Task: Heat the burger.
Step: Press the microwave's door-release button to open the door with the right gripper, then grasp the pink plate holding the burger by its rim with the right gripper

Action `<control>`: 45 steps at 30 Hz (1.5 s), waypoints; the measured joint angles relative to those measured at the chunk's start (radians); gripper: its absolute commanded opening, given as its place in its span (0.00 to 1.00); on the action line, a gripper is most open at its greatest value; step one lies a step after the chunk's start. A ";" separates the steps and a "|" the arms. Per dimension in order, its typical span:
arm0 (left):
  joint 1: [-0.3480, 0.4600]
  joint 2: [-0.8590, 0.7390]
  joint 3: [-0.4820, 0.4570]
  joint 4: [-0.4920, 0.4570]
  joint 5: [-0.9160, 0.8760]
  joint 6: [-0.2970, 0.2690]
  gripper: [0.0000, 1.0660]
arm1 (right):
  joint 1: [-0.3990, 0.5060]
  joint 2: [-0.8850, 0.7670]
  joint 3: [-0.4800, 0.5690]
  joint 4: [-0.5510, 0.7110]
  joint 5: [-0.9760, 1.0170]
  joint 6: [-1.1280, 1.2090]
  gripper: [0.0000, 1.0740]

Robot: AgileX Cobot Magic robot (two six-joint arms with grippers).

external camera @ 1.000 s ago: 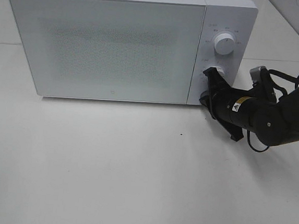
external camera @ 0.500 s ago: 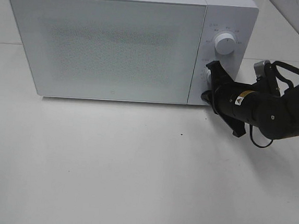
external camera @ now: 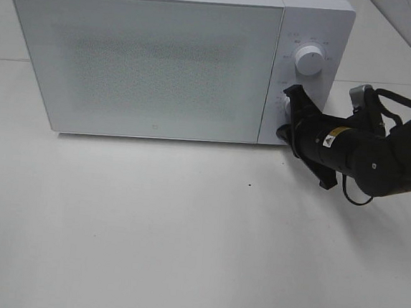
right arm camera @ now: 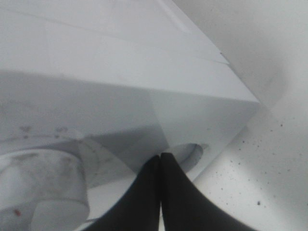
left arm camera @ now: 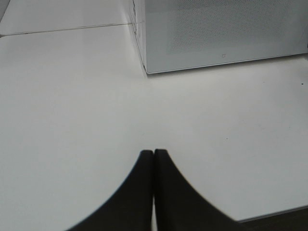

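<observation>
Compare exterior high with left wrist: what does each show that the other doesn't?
Only exterior high: the upper knob and the right tool, shut, against the panel below that knob. Only left wrist: the left tool, shut, above the table. Both: the microwave front and the table it stands on.

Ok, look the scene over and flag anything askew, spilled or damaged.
Nothing stands out. The microwave sits square on the table, door shut, no spill or damage. The right gripper is shut beside the lower dial; the left gripper is shut above the table. Only a tiny dark speck marks the tabletop.
</observation>
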 measured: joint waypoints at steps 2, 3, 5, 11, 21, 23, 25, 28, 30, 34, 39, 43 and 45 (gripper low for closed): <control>0.000 0.000 0.000 0.000 0.000 0.000 0.00 | 0.000 0.013 0.007 0.001 -0.035 -0.001 0.00; 0.000 0.000 0.000 0.000 0.000 0.000 0.00 | 0.000 0.021 0.011 0.005 -0.059 -0.001 0.00; 0.000 0.000 0.000 0.000 0.000 0.000 0.00 | 0.001 0.035 0.014 0.011 -0.093 -0.001 0.00; 0.000 0.000 0.000 0.000 0.000 0.000 0.00 | 0.004 0.050 0.011 0.022 -0.121 -0.001 0.00; 0.000 0.000 0.000 0.000 0.000 0.000 0.00 | 0.004 0.051 -0.001 0.022 -0.088 -0.001 0.00; 0.000 0.000 0.000 0.000 0.000 0.000 0.00 | 0.004 0.046 -0.003 0.022 -0.063 -0.001 0.00; 0.000 0.000 0.000 0.000 0.000 0.000 0.00 | 0.004 0.022 -0.023 0.030 0.054 -0.002 0.00; 0.000 0.000 0.000 0.000 0.000 0.000 0.00 | 0.004 -0.014 -0.030 0.042 0.125 -0.021 0.00; 0.000 0.000 0.000 0.000 0.000 -0.001 0.00 | 0.004 -0.034 -0.016 0.045 0.132 -0.044 0.00; 0.000 0.000 0.000 0.000 0.000 -0.001 0.00 | 0.004 -0.113 0.045 0.051 0.097 -0.129 0.00; 0.000 0.000 0.000 0.000 0.000 -0.001 0.00 | -0.011 -0.199 0.094 0.081 0.105 -0.286 0.01; 0.000 0.000 0.000 0.000 0.000 -0.001 0.00 | -0.012 -0.253 0.108 0.062 0.163 -0.400 0.02; 0.000 0.000 0.000 0.000 0.000 -0.001 0.00 | -0.011 -0.286 0.108 0.014 0.192 -0.467 0.02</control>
